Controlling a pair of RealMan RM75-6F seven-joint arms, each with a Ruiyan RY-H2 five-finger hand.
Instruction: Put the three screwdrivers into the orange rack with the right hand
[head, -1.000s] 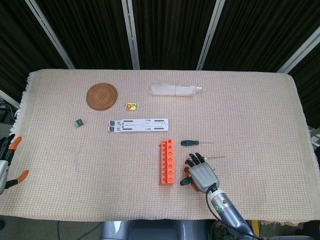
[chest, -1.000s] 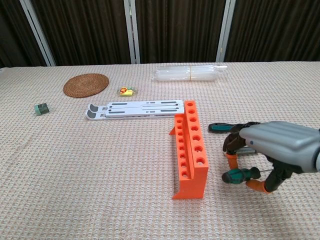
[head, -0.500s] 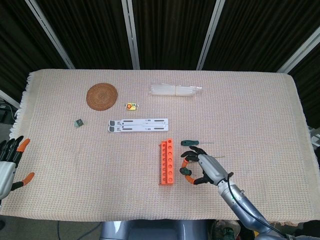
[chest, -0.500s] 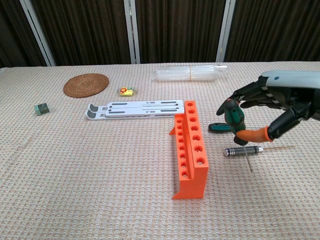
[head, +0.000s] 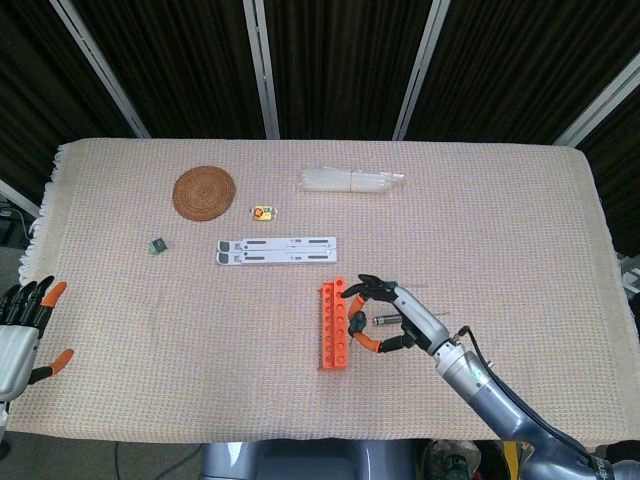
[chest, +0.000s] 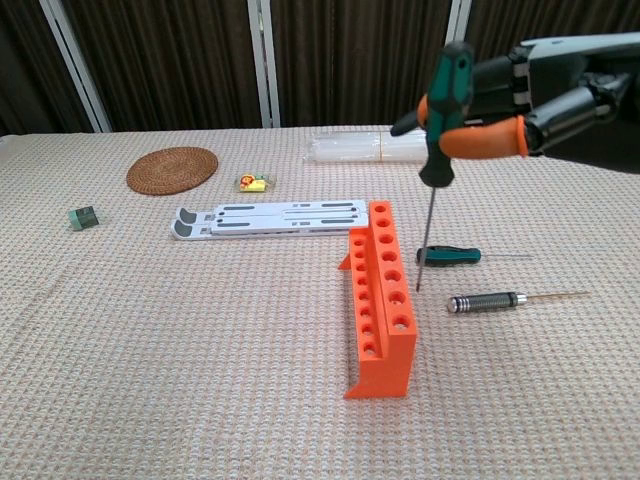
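Note:
The orange rack (chest: 380, 295) (head: 334, 325) stands mid-table, its row of holes facing up. My right hand (chest: 535, 95) (head: 392, 318) is raised just right of it and pinches a green-handled screwdriver (chest: 452, 80) almost upright, shaft down. The tip hangs beside the rack's right wall, near the middle holes. Two more screwdrivers lie on the cloth to the right: a green-handled one (chest: 450, 255) and a black knurled one (chest: 490, 301) (head: 385, 320). My left hand (head: 22, 330) sits off the table's left edge, fingers spread, holding nothing.
A white slotted bracket (chest: 270, 218) (head: 276, 250) lies just behind the rack. Further back are a woven coaster (chest: 172, 168), a clear pack of plastic tubes (chest: 375, 147), a small yellow item (chest: 254, 182) and a small green block (chest: 84, 217). A beige cloth (head: 500, 230) covers the table.
My right hand has lifted the green-handled screwdriver off the cloth, turned it upright and carried it up and left towards the rack. The black knurled screwdriver now lies uncovered.

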